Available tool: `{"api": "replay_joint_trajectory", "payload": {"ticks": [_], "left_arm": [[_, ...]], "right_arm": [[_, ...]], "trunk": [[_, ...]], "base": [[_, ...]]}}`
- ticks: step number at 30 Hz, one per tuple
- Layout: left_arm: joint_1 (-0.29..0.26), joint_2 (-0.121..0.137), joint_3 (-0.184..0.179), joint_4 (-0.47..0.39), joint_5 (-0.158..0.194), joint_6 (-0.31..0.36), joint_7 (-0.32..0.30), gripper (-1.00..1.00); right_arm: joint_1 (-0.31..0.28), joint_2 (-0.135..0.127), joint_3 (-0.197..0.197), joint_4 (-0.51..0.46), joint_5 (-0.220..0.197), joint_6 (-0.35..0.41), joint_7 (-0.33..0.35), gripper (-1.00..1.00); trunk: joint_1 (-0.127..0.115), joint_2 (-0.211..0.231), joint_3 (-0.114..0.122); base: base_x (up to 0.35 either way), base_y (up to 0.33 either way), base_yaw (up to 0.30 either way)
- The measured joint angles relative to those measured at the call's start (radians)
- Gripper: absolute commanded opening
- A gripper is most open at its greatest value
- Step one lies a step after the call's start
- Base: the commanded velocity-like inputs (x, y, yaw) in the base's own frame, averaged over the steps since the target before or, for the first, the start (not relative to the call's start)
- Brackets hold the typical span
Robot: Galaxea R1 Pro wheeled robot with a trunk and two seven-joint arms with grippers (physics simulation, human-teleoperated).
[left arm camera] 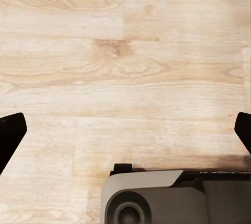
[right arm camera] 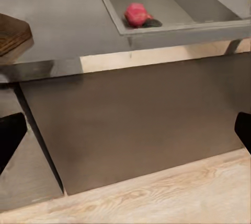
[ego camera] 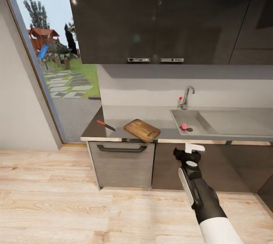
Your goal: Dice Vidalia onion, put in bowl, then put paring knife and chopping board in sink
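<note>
Small round pinkish-red Vidalia onion (ego camera: 184, 126) lies in the grey sink (ego camera: 197, 124).

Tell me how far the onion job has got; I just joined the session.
Nothing looks done yet. The Vidalia onion sits in the sink by the drain; the chopping board and paring knife lie untouched on the countertop. In hand: the open right pincer is raised before the counter's front edge, below the sink. Picking, dicing, bowling and clearing remain.
</note>
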Motion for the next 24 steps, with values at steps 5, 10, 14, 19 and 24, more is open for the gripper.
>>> {"api": "replay_joint_trajectory", "payload": {"ticks": [5, 10, 14, 19, 24], "left_arm": [[0.000, -0.001, -0.001, -0.001, 0.000, -0.002, -0.003, 1.00], [0.000, -0.002, -0.004, 0.000, 0.000, -0.002, -0.007, 1.00], [0.000, -0.003, -0.005, 0.001, 0.000, -0.002, -0.007, 1.00], [0.000, -0.004, -0.005, 0.002, 0.000, -0.001, -0.007, 1.00], [0.000, -0.004, -0.004, 0.003, 0.000, -0.001, -0.007, 1.00]], "right_arm": [[-0.115, 0.016, 0.000, 0.024, -0.001, 0.088, -0.025, 1.00], [-0.282, 0.039, 0.000, 0.189, -0.003, 0.133, -0.031, 1.00], [-0.306, 0.046, 0.001, 0.226, -0.004, 0.134, -0.028, 1.00], [-0.312, 0.049, 0.003, 0.237, -0.005, 0.134, -0.026, 1.00], [-0.314, 0.054, 0.004, 0.239, -0.008, 0.133, -0.024, 1.00]], "trunk": [[0.000, 0.000, 0.000], [0.000, 0.000, 0.000], [0.000, 0.000, 0.000], [0.000, 0.000, 0.000], [0.000, 0.000, 0.000]], "base": [[0.000, 0.000, 0.000], [0.000, 0.000, 0.000], [0.000, 0.000, 0.000], [0.033, 0.000, 0.000], [0.207, 0.000, 0.000]]}}
